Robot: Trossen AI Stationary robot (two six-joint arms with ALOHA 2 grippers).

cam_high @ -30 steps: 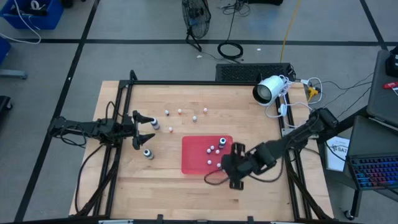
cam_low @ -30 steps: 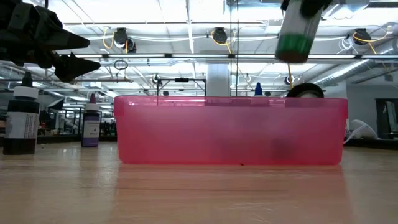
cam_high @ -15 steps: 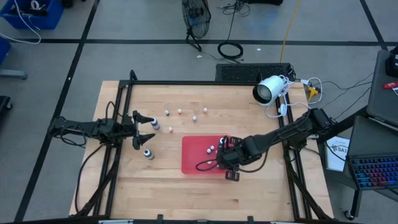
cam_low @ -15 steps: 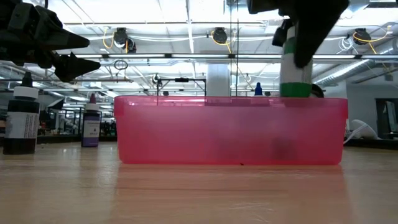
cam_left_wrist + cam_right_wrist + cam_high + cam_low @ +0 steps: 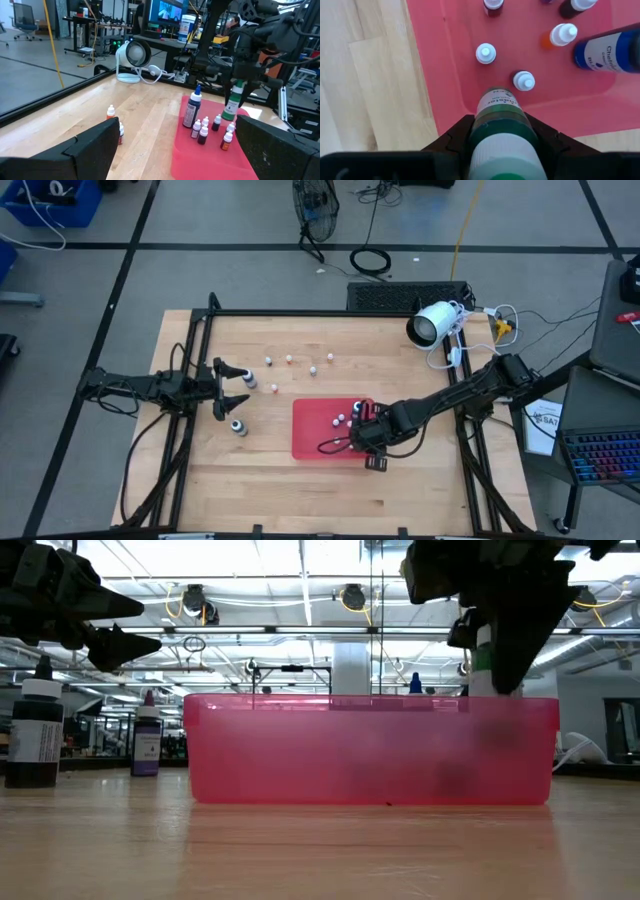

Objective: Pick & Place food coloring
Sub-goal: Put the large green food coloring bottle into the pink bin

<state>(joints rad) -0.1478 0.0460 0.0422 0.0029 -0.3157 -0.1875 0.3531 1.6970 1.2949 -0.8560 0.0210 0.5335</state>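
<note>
inside the red tray (image 5: pixel 310 430) stand small bottles (image 5: pixel 202 131); right claw (image 5: pixel 366 432) pinches a green bottle (image 5: pixel 501 117); left claw (image 5: pixel 228 386) spread.

Right gripper (image 5: pixel 362 432) apparently clamped, arm extended; left gripper (image 5: pixel 232 388) spread, raised.

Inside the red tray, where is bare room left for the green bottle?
The red plastic tray is bare across its left half. Small bottles crowd its right end, where the right gripper holds the green bottle.
</note>
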